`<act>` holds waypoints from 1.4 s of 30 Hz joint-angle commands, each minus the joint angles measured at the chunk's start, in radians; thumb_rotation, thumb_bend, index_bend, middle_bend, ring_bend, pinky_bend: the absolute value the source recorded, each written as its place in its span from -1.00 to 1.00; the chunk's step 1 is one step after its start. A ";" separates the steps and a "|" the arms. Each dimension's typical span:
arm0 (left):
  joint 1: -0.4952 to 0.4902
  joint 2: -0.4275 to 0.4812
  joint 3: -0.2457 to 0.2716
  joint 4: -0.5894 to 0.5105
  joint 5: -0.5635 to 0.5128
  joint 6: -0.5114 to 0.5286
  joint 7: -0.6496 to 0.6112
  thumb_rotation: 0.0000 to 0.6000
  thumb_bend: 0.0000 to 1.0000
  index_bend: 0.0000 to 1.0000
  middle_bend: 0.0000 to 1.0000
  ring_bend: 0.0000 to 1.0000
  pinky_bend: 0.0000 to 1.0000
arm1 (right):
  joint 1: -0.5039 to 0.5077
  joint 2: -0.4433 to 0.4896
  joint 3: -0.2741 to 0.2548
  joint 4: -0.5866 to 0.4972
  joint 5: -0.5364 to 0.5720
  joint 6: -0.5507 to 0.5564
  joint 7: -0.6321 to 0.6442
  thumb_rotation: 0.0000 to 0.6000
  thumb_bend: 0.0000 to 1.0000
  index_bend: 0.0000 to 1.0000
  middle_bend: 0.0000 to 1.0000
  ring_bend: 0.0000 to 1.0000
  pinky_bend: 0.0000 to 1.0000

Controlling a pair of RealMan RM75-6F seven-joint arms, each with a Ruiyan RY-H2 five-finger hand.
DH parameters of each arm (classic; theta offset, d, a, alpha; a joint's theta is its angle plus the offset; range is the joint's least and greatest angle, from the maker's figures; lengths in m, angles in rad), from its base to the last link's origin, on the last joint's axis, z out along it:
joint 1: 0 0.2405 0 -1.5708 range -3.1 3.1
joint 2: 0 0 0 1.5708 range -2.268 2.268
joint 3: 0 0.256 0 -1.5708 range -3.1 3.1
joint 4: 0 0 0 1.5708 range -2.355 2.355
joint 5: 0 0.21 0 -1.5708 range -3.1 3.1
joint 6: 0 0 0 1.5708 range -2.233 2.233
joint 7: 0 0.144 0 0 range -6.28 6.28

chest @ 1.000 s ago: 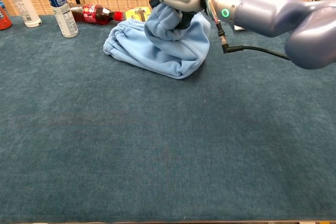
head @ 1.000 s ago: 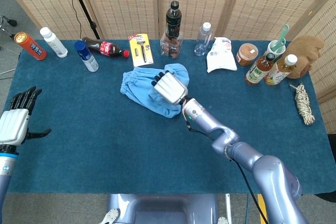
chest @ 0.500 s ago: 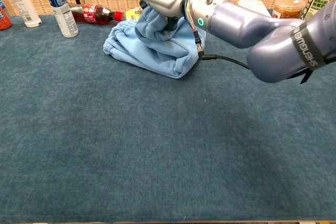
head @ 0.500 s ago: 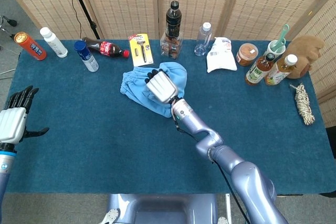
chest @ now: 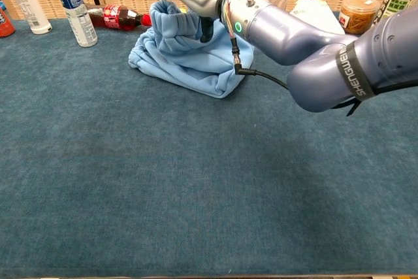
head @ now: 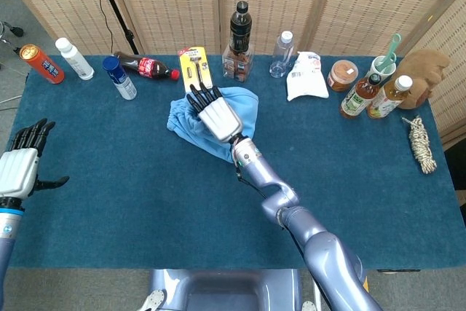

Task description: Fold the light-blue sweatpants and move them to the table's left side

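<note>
Here the right hand [head: 216, 116] has its dark fingers [head: 201, 95] stretched out over the bunched light-blue sweatpants [head: 240, 104], its thumb hooked into a raised fold; whether it truly grips the cloth I cannot tell. The sweatpants lie mid-table toward the back, near the razor pack [head: 194, 68]. The left hand [head: 22, 165] hovers open off the table's [head: 116, 202] left edge.

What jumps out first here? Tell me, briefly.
The silver right hand draws the eye, pressed over the bunched light-blue sweatpants near the middle back of the dark blue table, lifting an elastic edge. Behind runs a row of bottles and jars, with a lying red-labelled cola bottle. The left hand waits open at the table's left edge.
</note>
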 commanded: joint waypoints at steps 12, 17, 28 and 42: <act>-0.001 -0.004 0.005 -0.005 0.005 0.002 0.011 1.00 -0.88 -1.00 -1.00 -1.00 -1.00 | 0.053 -0.084 0.185 0.068 0.202 0.001 0.010 1.00 -1.00 -1.00 -1.00 -1.00 -0.56; -0.002 -0.008 0.006 -0.003 0.010 0.002 0.015 1.00 -0.88 -1.00 -1.00 -1.00 -1.00 | 0.092 -0.114 0.249 0.099 0.277 -0.041 0.000 1.00 -1.00 -1.00 -1.00 -1.00 -0.56; -0.007 -0.009 0.009 0.002 0.015 -0.008 0.011 1.00 -0.88 -1.00 -1.00 -1.00 -1.00 | 0.104 -0.075 0.257 0.083 0.296 -0.017 0.074 1.00 -1.00 -1.00 -1.00 -1.00 -0.68; -0.001 -0.012 0.038 0.009 0.140 0.020 -0.049 1.00 -0.88 -1.00 -1.00 -1.00 -1.00 | -0.247 0.367 0.109 -0.596 0.201 0.184 -0.042 1.00 -1.00 -1.00 -1.00 -1.00 -0.72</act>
